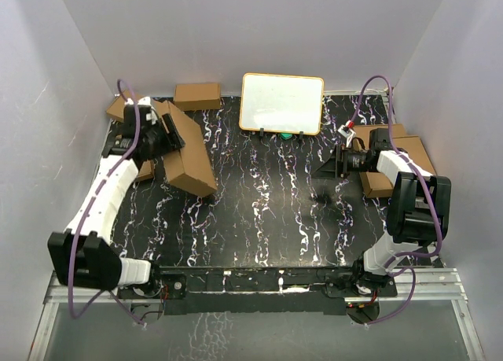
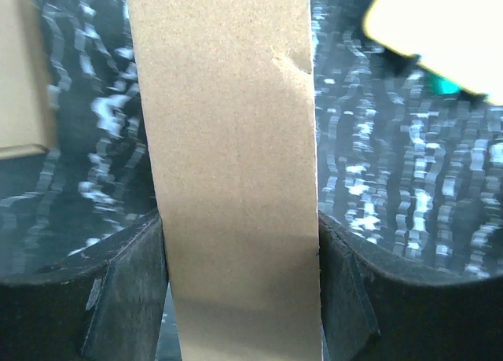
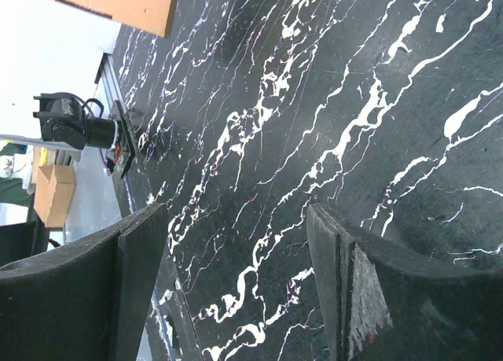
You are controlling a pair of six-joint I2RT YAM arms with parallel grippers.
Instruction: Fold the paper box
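Left end effector [image 2: 240,227] pinches the flat brown cardboard paper box [image 1: 189,152] by its left side; right end effector [image 3: 236,219], spread and empty, stands well right of that box.

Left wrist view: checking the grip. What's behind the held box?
Marbled table shows either side, white board corner upper right; directly behind the box is hidden.
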